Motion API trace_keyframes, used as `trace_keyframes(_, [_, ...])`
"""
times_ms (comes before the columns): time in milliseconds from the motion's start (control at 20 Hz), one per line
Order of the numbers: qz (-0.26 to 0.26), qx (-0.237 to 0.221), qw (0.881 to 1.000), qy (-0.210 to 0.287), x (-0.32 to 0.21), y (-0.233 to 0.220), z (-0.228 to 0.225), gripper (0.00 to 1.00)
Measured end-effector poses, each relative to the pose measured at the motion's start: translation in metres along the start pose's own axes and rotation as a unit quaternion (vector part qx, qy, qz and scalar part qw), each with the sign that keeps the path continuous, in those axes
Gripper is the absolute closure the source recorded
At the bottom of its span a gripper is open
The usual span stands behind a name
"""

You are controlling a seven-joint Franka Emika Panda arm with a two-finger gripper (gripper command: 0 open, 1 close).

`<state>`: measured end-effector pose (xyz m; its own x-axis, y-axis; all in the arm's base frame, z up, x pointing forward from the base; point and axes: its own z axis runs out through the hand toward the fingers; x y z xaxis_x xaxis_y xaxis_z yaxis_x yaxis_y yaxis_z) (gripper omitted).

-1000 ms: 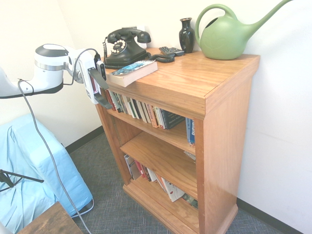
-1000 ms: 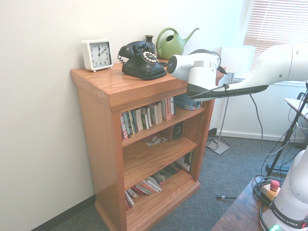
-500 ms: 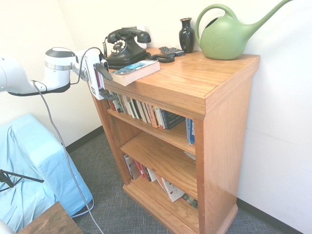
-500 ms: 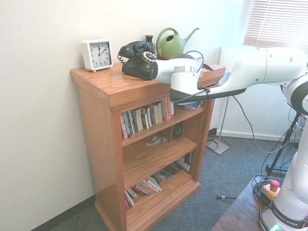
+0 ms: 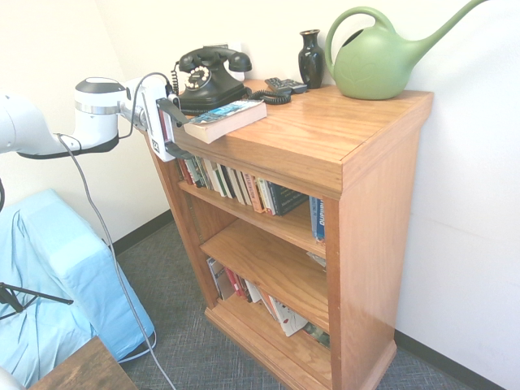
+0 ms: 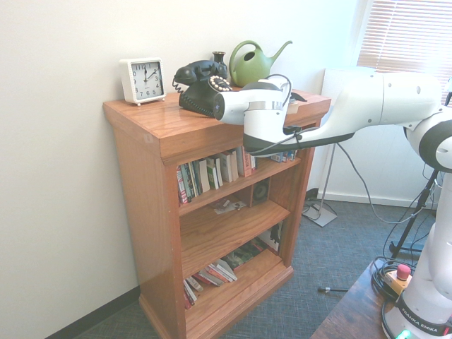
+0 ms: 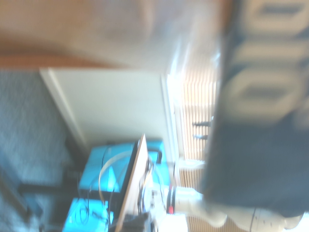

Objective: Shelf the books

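Paperback (image 5: 223, 119) flat atop bookcase (image 5: 325, 138), beside pincer (image 5: 173, 128)

So one wide cam sits off the bookcase's (image 5: 341, 162) open front corner, looking slightly down, arm (image 5: 49, 122) entering from 9 o'clock. The other faces it from the opposite side, arm (image 6: 367, 106) coming from 3 o'clock. Both share the bookcase top and shelves. Wrist cam is super close, blurry, a dark cover with big lettering (image 7: 260, 96) filling just the right side.

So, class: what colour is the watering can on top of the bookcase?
Green; the watering can shows best in the first exterior view.
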<state>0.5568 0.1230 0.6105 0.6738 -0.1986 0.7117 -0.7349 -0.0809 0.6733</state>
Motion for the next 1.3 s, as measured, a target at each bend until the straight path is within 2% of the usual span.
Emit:
trace_keyframes(350, [0.01, 0.007, 1.0, 0.0, 0.033, -0.018, 0.001, 0.0])
trace_keyframes(400, [0.009, 0.008, 1.0, 0.0, 0.034, -0.019, 0.0, 1.0])
trace_keyframes(1300, [-0.007, 0.003, 1.0, -0.014, 0.038, -0.021, 0.011, 1.0])
